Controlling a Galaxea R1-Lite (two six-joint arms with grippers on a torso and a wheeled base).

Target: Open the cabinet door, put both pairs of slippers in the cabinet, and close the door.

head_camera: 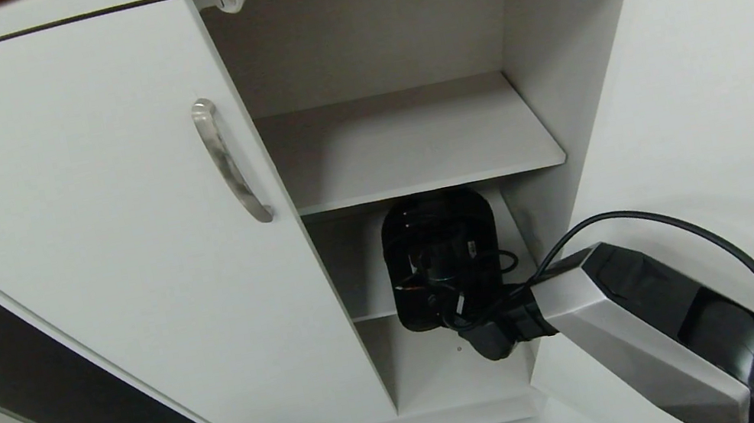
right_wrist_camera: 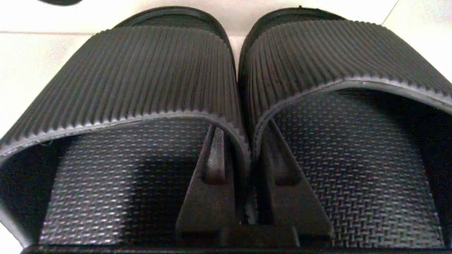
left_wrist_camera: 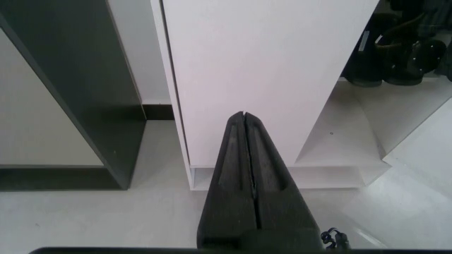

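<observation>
The left gripper [left_wrist_camera: 244,123] is held low in front of the shut left door [head_camera: 76,218], above the floor. Its fingers are pressed flat together and nothing is gripped. It is judged to be parked there so that the open half of the cabinet [head_camera: 551,57] is left free for the other arm. The metal handle [head_camera: 228,160] at that door's right edge is not touched.

To the right of the handle, the upper shelf [head_camera: 411,143] is seen bare. Beneath it, the right arm's wrist [head_camera: 442,262] is reached in over the lower shelf [head_camera: 356,277], near that shelf's front edge.

The right gripper [right_wrist_camera: 244,155] is clenched on a pair of black ribbed slippers [right_wrist_camera: 162,85]. The two slippers lie side by side, and their adjoining inner strap edges are pinched between the fingers [right_wrist_camera: 212,176]. By this grip both slippers can be carried at once. Whether the soles are resting on the shelf cannot be told. The placing step is judged to be in hand, with the release not yet made.

At the far right, the right door [head_camera: 723,65] is swung wide open, so that room is given to the arm.
</observation>
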